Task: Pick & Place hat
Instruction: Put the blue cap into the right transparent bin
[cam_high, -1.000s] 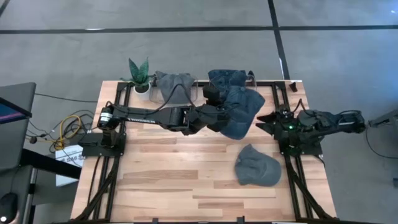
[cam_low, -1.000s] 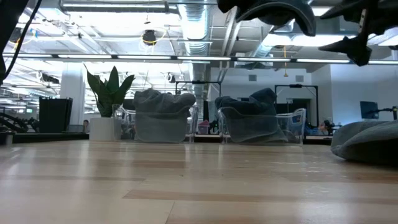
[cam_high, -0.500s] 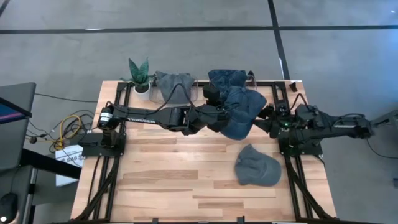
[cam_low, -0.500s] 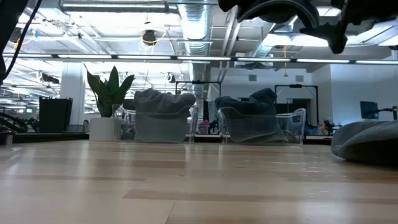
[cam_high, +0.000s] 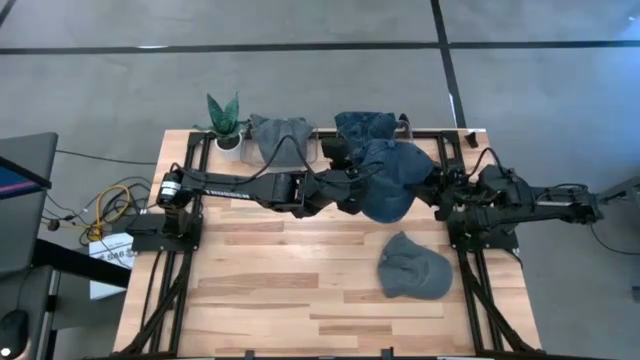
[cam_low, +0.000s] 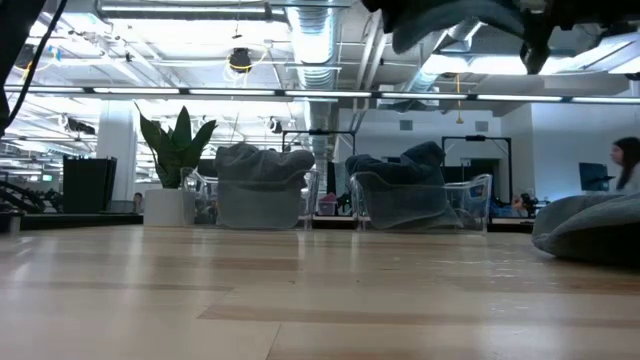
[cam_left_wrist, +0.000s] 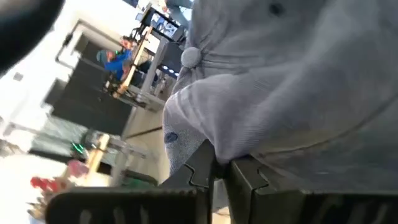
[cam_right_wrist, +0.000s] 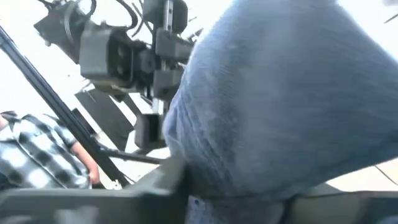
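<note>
A blue denim hat (cam_high: 388, 180) hangs above the table's far middle, clear of the wood; its underside shows at the top of the low view (cam_low: 450, 18). My left gripper (cam_high: 350, 186) is shut on the hat's left side. My right gripper (cam_high: 436, 188) has come in from the right and is closing on its right edge. A grey hat (cam_high: 413, 268) lies flat on the table nearer the front right, with no gripper on it. My left gripper pinches a fold of the hat's cloth (cam_left_wrist: 214, 146) between its two fingers, reaching in level from the table's left. The hat spreads away beyond the fingers, lifted clear of the table. My right gripper has the hat's right edge (cam_right_wrist: 239, 180) between its two fingers, coming level from the table's right. The cloth bulges out past the fingers. One layer or several, I cannot tell. The hat stays clear of the table.
At the far edge a grey hat (cam_high: 280, 135) and a blue hat (cam_high: 365, 124) sit in clear plastic bins, with a potted plant (cam_high: 225, 120) to their left. Bare wood lies at the near left (cam_high: 260, 290). People show in the room beyond.
My right gripper has gone toward the table's left, up to the held hat, and is closing on its right edge. My left gripper has kept its hold, and the hat stays in the air.
</note>
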